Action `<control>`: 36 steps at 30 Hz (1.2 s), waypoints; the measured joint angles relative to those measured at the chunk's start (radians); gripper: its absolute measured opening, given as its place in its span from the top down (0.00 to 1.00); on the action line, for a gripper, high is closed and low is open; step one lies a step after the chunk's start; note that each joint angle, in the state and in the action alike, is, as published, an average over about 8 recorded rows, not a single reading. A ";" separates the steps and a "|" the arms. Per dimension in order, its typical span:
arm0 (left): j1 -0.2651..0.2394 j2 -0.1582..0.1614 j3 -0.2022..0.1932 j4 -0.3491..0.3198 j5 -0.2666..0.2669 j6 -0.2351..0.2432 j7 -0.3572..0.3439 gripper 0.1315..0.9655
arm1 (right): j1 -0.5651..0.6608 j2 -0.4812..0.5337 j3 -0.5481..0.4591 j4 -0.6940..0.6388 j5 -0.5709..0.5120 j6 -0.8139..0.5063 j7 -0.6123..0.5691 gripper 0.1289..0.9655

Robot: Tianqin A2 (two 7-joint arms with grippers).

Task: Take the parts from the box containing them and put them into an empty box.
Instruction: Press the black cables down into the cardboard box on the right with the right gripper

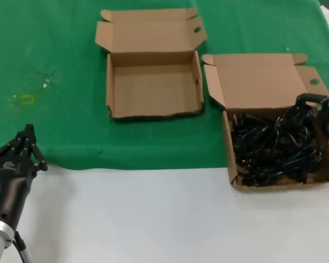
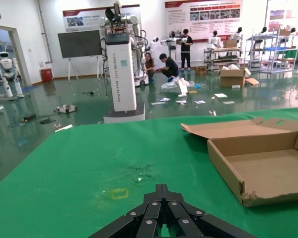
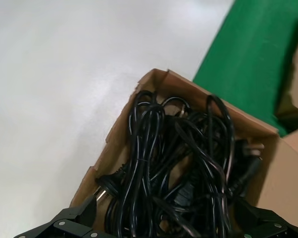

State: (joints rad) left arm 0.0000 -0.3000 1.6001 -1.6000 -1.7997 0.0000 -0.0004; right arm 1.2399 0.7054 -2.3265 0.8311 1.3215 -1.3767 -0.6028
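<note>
green cloth (image 1: 60, 49) covers the far part of the desk, bare white desk surface (image 1: 153, 219) runs along the near edge. a faint yellowish mark (image 1: 27, 99) sits on the cloth toward the left edge, well apart from both boxes. the empty box (image 1: 153, 82) lies on the cloth near the far middle, lid folded back flat, round hole showing in the lid, nothing lying between it and the other box but a strip of cloth. the box containing them (image 1: 274, 137) sits toward the right edge, straddling the line where cloth meets white, lid also laid back. the parts (image 1: 277, 148), a tangle of black cords, fill its tray; single cords are hard to tell apart in the heap. my right gripper (image 1: 323, 109) is at the far right side of that tray, right above the cords and partly cut off by the frame edge; in my right wrist view my fingers (image 3: 74, 220) are spread wide, one each side of the cord pile (image 3: 184, 163), pinching nothing. my left gripper (image 1: 24, 145) is parked at the near left corner, over the cloth's front edge, fingers pressed together at the tips (image 2: 161, 191), well apart from the empty box (image 2: 263, 163). beyond the desk, a hall with a white robot column (image 2: 121, 69) and people far off, too small to detail.
</note>
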 joint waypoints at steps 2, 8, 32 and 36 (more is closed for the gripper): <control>0.000 0.000 0.000 0.000 0.000 0.000 0.000 0.99 | 0.020 -0.027 -0.008 -0.035 -0.018 -0.013 -0.026 0.00; 0.000 0.000 0.000 0.000 0.000 0.000 0.000 0.99 | 0.070 -0.100 -0.014 -0.140 -0.048 -0.031 -0.080 0.00; 0.000 0.000 0.000 0.000 0.000 0.000 0.000 0.99 | 0.240 -0.293 -0.009 -0.631 -0.123 0.085 -0.398 0.05; 0.000 0.000 0.000 0.000 0.000 0.000 0.000 0.99 | 0.245 -0.297 -0.005 -0.636 -0.129 0.087 -0.400 0.10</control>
State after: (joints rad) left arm 0.0000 -0.3000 1.6000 -1.6000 -1.7997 0.0000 -0.0004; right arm 1.4846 0.4080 -2.3320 0.1949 1.1929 -1.2894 -1.0027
